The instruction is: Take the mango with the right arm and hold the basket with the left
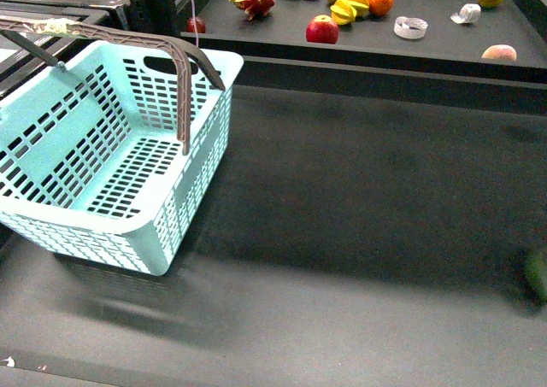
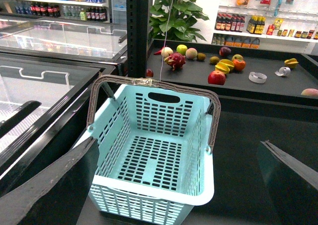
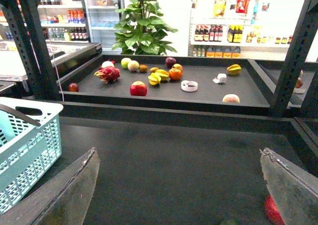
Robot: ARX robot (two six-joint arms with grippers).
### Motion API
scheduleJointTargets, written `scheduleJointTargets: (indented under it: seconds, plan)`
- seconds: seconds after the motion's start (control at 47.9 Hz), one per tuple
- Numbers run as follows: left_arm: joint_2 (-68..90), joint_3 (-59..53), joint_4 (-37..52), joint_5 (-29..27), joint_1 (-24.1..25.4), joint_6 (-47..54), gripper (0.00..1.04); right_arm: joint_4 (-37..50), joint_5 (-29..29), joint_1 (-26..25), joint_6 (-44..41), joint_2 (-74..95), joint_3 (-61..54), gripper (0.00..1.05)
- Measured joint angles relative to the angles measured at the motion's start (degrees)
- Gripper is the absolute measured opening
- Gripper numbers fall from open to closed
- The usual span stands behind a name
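Note:
The pale turquoise basket (image 1: 111, 161) stands on the dark counter at the left, empty, with its grey-brown handles (image 1: 184, 71) raised. My left gripper (image 2: 177, 140) hangs open above and in front of the basket (image 2: 154, 150), touching nothing. My right gripper (image 3: 179, 150) is open over bare counter, well short of the fruit shelf. A smooth pale-orange oval fruit (image 1: 498, 52), (image 3: 231, 98) lies alone at the right of the back shelf; it may be the mango, though I cannot be sure. Neither arm shows in the front view.
The raised back shelf (image 1: 427, 49) holds a dragon fruit (image 1: 255, 0), a red apple (image 1: 322, 30), yellow starfruit (image 1: 344, 11), an orange (image 1: 380, 2) and tape rolls (image 1: 410, 27). A green object (image 1: 537, 272) lies at the counter's right edge. A red object (image 3: 271, 210) sits by a right finger.

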Motion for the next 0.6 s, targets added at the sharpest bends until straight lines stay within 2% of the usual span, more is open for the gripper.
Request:
scheduleJointTargets:
  seconds: [0.563, 0.584, 0.605]
  plan:
    - [0.00, 0.00, 0.00, 0.00, 0.00, 0.00, 0.99, 0.00, 0.00, 0.00, 0.00, 0.00, 0.00, 0.97]
    - [0.15, -0.02, 0.22, -1.29, -0.50, -0.44, 0.99, 0.00, 0.00, 0.00, 0.00, 0.00, 0.00, 0.97]
    - [0.83, -0.02, 1.22, -4.96, -1.60, -2.51, 0.99, 0.00, 0.00, 0.00, 0.02, 0.00, 0.00, 0.97]
